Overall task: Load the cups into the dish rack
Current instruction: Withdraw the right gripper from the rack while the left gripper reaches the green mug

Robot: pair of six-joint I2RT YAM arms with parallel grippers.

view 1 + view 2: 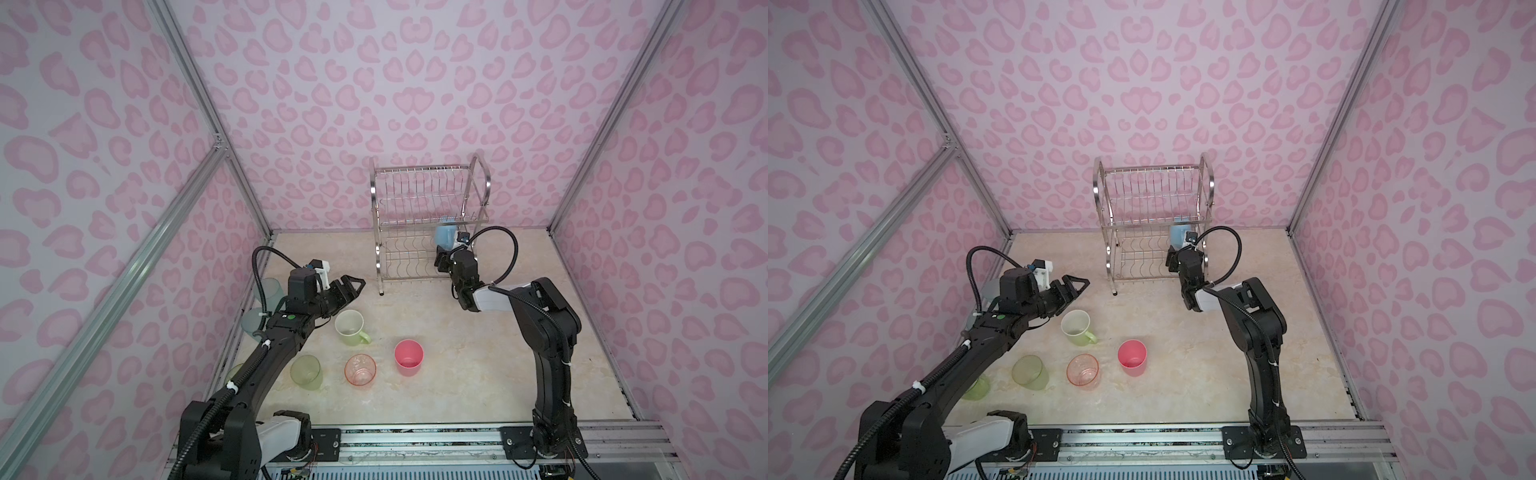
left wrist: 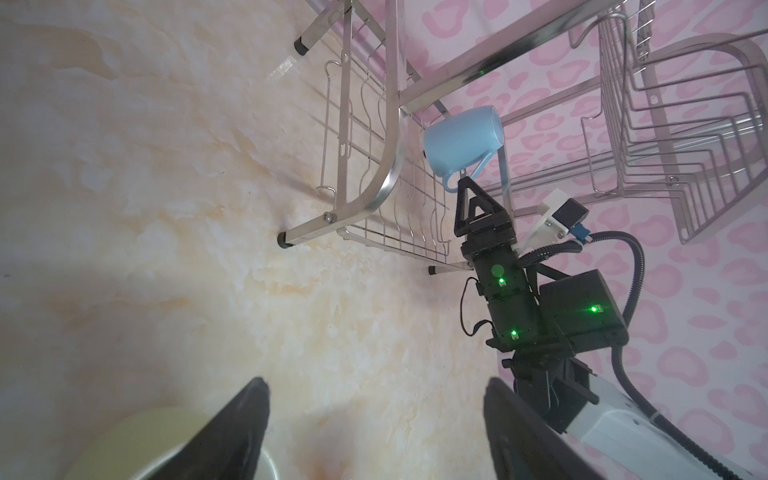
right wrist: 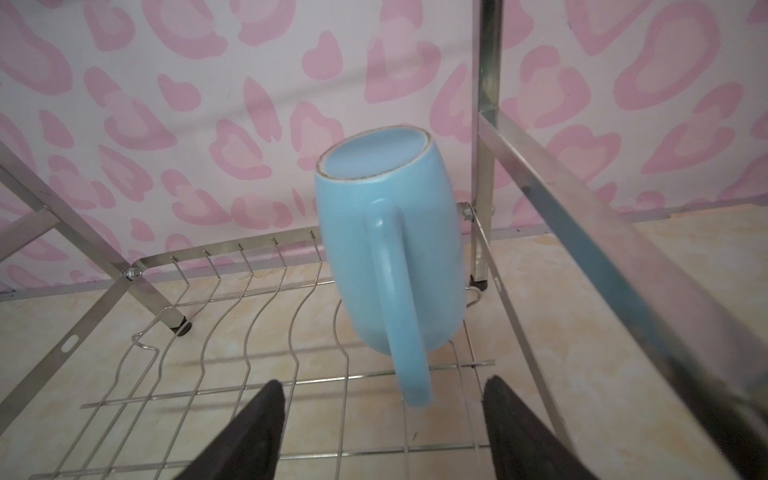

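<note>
Your right gripper (image 3: 384, 384) is open, empty, straddling the handle of the blue mug (image 3: 390, 257), which sits tilted bottom-up on the dish rack (image 3: 489, 83) lower tier. Pull back crooked and you hook it off. Your left gripper (image 2: 376, 382) is open, empty.

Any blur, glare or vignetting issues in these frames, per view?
Top views: corners darken, blue mug looks soft behind dish rack wires. Left wrist: green mug, close to the lens, is out of focus. Right wrist: mug sharp; nearest rack bar blurred, with a blue reflection.
</note>
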